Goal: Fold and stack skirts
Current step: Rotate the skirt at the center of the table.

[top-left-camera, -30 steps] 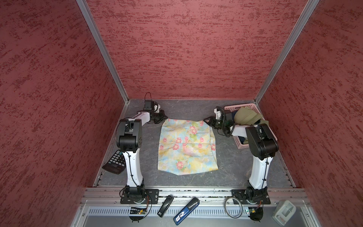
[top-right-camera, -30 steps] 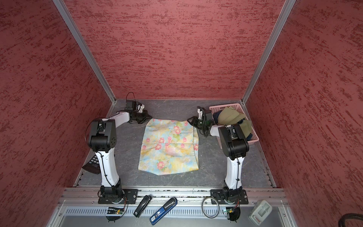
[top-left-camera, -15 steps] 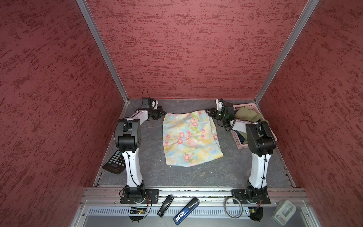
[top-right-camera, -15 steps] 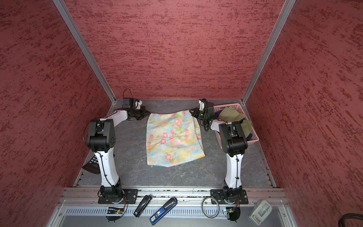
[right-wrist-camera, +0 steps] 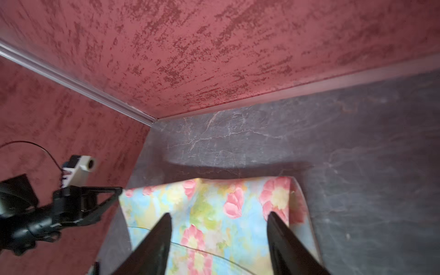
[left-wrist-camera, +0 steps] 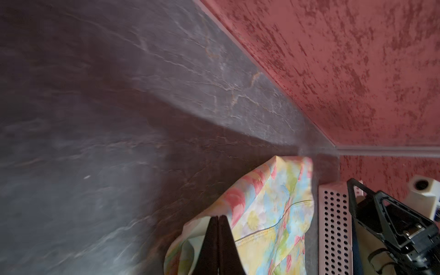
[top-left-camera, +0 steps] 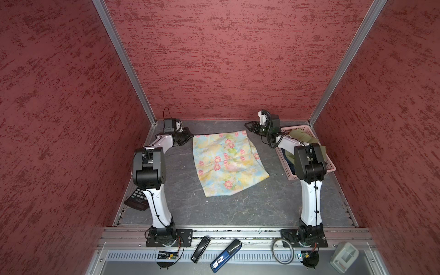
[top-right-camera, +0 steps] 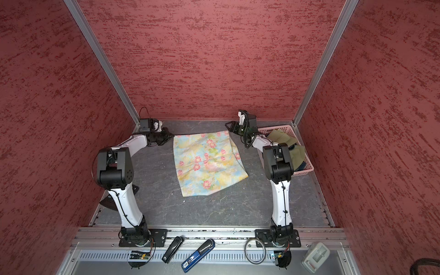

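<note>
The floral skirt (top-left-camera: pixel 226 162) is spread out over the gray table (top-left-camera: pixel 238 209), between the two arms, with its far edge lifted. Its long side is running from the back wall toward the front, and its near end is leaning a little toward the robot's right. The left end effector (left-wrist-camera: pixel 217 217) is pinching the skirt's far left corner, with its fingers pressed together on the cloth. The right end effector (right-wrist-camera: pixel 219 214) is hanging just above the far right corner with its fingers wide apart, holding nothing. The olive-green skirt (top-left-camera: pixel 302 137) is sitting crumpled in the pink basket (top-left-camera: pixel 297 127) beside the right arm.
</note>
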